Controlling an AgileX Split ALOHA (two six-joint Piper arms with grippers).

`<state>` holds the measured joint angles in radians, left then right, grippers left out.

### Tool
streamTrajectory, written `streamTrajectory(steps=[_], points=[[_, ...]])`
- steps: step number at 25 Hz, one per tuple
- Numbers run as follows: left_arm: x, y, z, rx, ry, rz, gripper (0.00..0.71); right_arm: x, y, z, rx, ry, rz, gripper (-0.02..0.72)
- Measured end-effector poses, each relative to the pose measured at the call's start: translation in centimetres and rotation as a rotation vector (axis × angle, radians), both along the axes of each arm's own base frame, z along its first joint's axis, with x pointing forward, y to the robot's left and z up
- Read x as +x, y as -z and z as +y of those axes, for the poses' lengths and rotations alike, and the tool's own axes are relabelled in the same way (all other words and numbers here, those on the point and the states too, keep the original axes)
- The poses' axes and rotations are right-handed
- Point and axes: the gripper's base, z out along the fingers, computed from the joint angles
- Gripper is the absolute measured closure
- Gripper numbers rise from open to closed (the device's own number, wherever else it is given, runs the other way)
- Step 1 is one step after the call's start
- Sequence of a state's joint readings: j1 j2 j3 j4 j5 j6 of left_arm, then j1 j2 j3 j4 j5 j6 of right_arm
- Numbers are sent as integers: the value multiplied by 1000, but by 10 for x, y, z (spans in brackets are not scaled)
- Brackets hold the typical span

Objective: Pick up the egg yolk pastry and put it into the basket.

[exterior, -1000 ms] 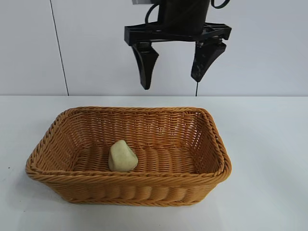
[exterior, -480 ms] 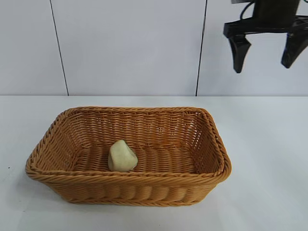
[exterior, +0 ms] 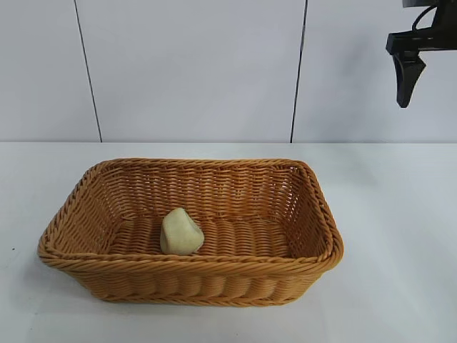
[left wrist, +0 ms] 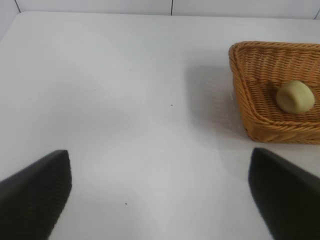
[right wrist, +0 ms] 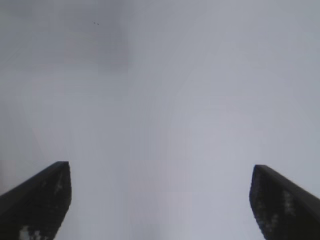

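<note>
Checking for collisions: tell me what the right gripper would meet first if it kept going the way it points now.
Probably just the bare white table: the right gripper is open, points downward, and its wrist view shows nothing else ahead.

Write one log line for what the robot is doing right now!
egg yolk pastry: inside basket | right hand: open, empty, high beside basket | left hand: open, parked

Even, bright, diffuse light falls from above on the white table, with no glare. The basket casts only a faint soft shadow along its base, seen also as a pale grey patch beside it in the left wrist view. The right wrist view is hazy and washed out, its dark fingers soft-edged; a dim grey shadow lies on the table there
</note>
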<state>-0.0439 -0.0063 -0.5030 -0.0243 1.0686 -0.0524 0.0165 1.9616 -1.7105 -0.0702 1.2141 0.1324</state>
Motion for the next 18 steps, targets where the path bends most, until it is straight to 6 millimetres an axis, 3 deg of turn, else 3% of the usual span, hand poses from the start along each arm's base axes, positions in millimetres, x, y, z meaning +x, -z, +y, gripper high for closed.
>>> streamTrajectory(steps=[5, 6, 12, 13, 18], points=[[0, 0, 0, 0, 0, 1, 18, -45, 3, 0, -2, -26, 80, 8], [0, 0, 0, 0, 0, 1, 18, -45, 3, 0, -2, -26, 80, 8], [0, 0, 0, 0, 0, 1, 18, -135, -2, -1, 4, -32, 138, 8], [0, 0, 0, 0, 0, 1, 18, -167, -6, -2, 4, -32, 127, 8], [0, 0, 0, 0, 0, 1, 18, -239, 2, -3, 4, -34, 76, 8]])
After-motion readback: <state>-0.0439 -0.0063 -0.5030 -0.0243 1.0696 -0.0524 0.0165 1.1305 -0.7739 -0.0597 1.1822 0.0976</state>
